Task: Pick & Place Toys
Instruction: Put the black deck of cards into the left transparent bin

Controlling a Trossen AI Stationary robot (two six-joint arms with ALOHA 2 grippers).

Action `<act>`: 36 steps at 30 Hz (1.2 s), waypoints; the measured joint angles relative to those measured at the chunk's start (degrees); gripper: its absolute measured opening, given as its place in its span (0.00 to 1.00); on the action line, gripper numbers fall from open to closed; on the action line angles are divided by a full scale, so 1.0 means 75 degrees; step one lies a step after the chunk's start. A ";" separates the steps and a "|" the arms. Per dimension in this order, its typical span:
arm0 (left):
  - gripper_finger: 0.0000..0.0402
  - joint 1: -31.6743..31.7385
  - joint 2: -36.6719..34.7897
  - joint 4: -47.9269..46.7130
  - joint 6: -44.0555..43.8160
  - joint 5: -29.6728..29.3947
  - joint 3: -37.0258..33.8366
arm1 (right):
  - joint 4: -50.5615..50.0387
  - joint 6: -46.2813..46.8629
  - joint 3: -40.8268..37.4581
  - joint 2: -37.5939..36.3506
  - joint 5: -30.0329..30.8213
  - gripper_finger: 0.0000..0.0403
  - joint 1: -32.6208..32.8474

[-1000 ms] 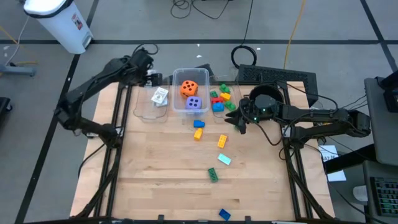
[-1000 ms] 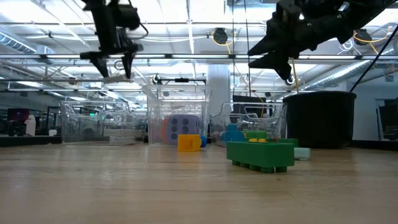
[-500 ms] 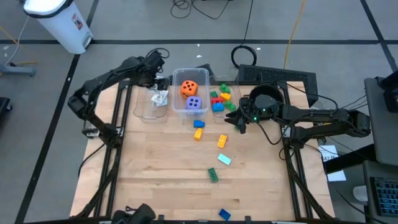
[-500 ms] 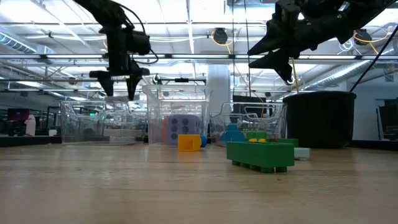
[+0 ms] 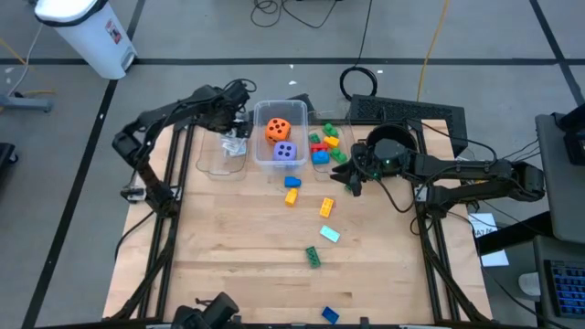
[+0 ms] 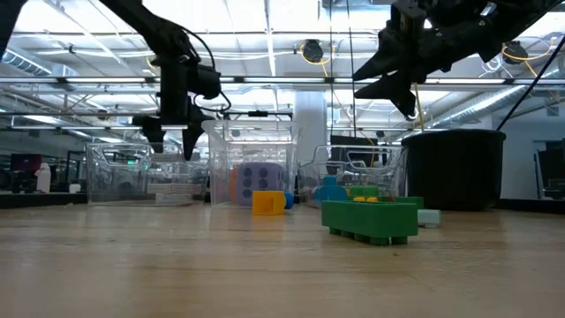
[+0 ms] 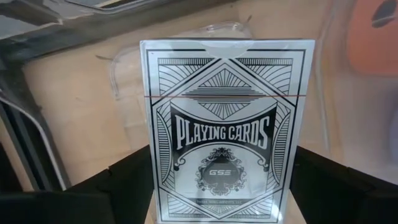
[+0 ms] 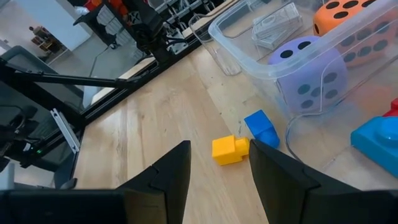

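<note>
Even, bright overhead light falls on the wooden table [image 5: 247, 238], and shadows under the bricks are faint — the high view is sharp throughout. In the low view the ceiling light strips [image 6: 282, 35] glare white, both arms show as dark silhouettes, and the nearest tabletop is soft. The left wrist view holds the playing cards box [image 7: 227, 127] crisp while its surroundings blur — the bin's clear plastic smears the orange die [image 7: 373, 31].

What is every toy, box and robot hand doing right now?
Left gripper: open, over the left bin.
Playing cards: above the left bin, between the gripper's fingers.
Orange die: in the middle bin.
Purple die: in the same bin.
Right gripper: open, empty, above the table.
Yellow brick: loose on the table.
Green brick: loose on the table.
</note>
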 joint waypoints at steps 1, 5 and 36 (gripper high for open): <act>0.80 0.0000 0.0048 -0.0002 0.0000 0.0002 0.0000 | -0.0022 0.0000 0.0000 0.0000 0.0000 0.38 -0.0003; 0.79 0.0000 0.0269 -0.0011 -0.0003 0.0035 -0.0006 | -0.0020 0.0097 -0.0041 0.0000 0.0000 0.38 -0.0002; 0.85 0.0213 0.0448 -0.0017 0.0143 0.0361 -0.0012 | 0.0235 0.0797 -0.0507 0.0000 -0.0027 0.38 0.0000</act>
